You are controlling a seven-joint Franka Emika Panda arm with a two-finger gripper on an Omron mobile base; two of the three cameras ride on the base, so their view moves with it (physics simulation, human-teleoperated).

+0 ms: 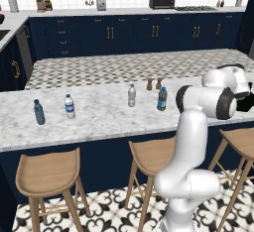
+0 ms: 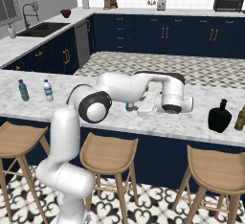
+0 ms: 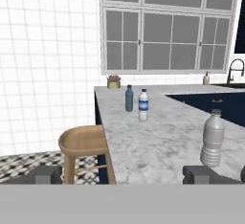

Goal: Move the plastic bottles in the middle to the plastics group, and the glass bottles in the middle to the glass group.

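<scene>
The fingers (image 3: pixel 122 174) stand wide apart with nothing between them, their two dark tips at the bottom of the hand view, low over the marble bench (image 3: pixel 158 141) and looking along its length. Just past the right tip, lower right of that frame, is the clear greyish bottle (image 3: pixel 212 139), upright and apart from the fingers (probably the one lined up for, though that is my reading). In the left base view it sits centre frame, with the dark bottle with the blue label (image 1: pixel 161 99) just to its right.

Further out, the plastics group stands upright in the upper middle of the hand view: the teal-blue bottle (image 3: pixel 128 98) and the blue-capped bottle (image 3: pixel 143 105), near each other, with bare marble in between for carrying along. The squat black bottle (image 2: pixel 219 117) waits at the right of the right base view, near the bench's front edge. Wooden stools (image 1: pixel 48 175) line that edge below
</scene>
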